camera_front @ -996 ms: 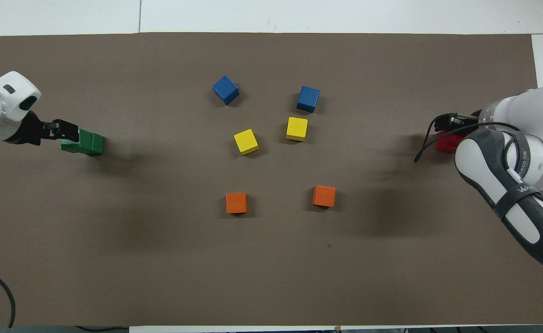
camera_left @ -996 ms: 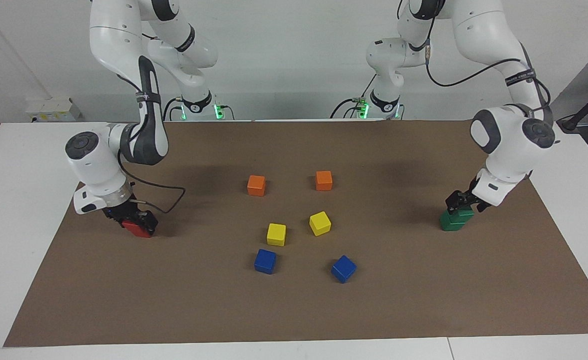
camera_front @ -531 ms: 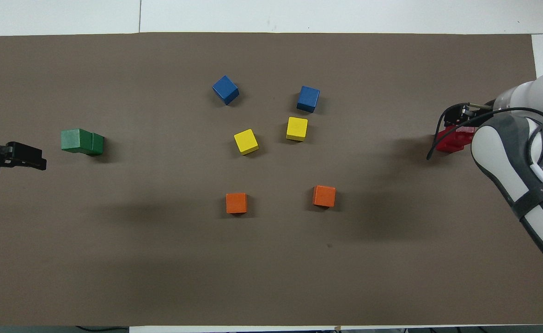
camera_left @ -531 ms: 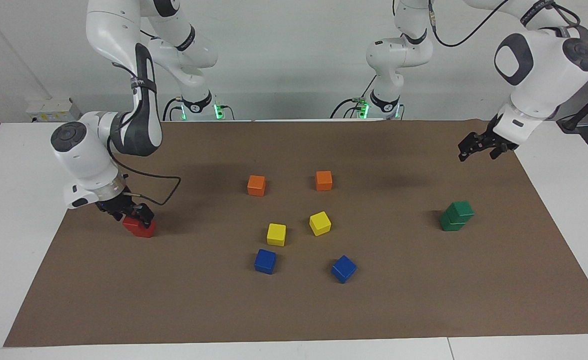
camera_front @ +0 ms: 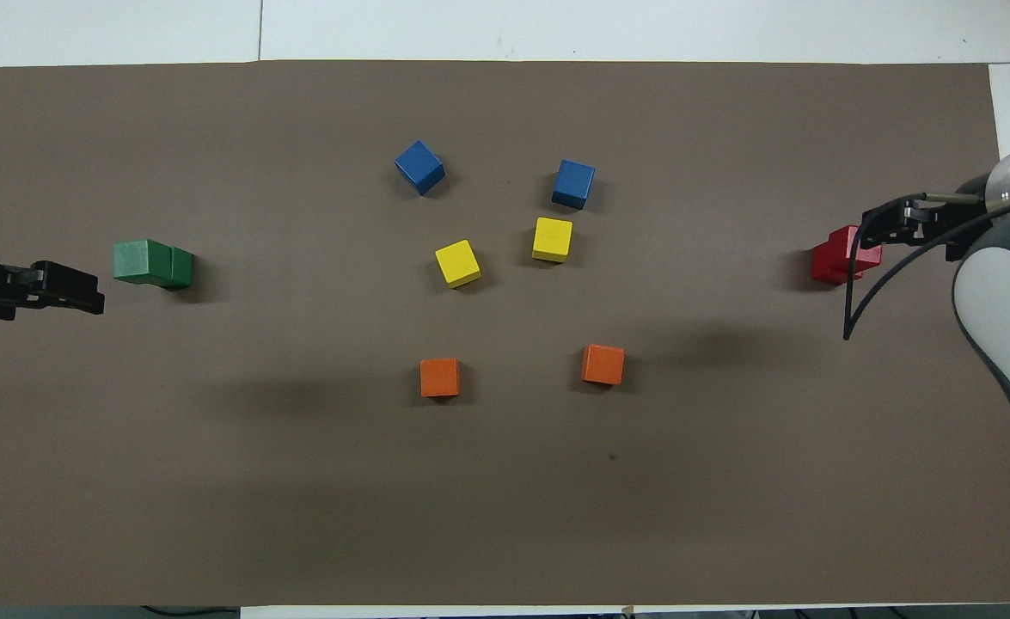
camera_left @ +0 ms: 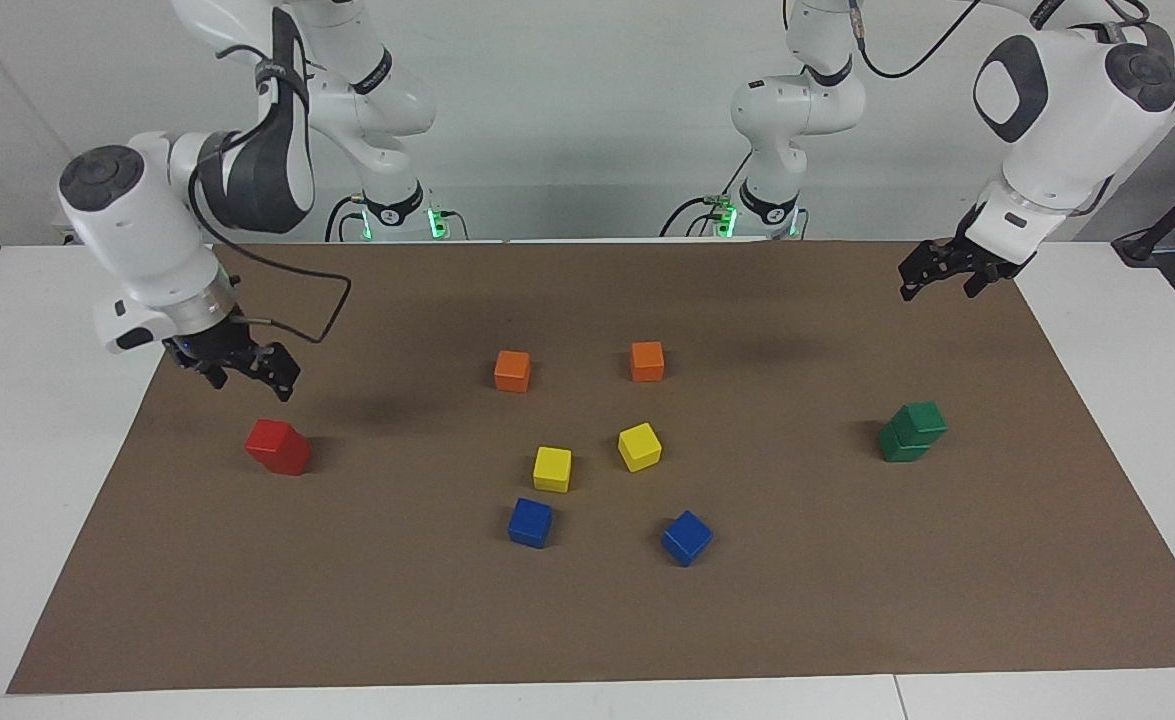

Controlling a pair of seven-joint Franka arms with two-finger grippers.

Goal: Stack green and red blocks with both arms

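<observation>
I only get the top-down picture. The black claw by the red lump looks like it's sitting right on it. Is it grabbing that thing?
Observer: No. The right gripper hangs open in the air, clear of the red blocks.
Operator: Blocks? I see one red lump.
Observer: It is two red cubes, one on top of the other, with the top one a bit askew.
Operator: And the green shape at the other end?
Observer: The green blocks are a stack of two as well, standing free. The left gripper is open, up in the air and apart from them.
</observation>
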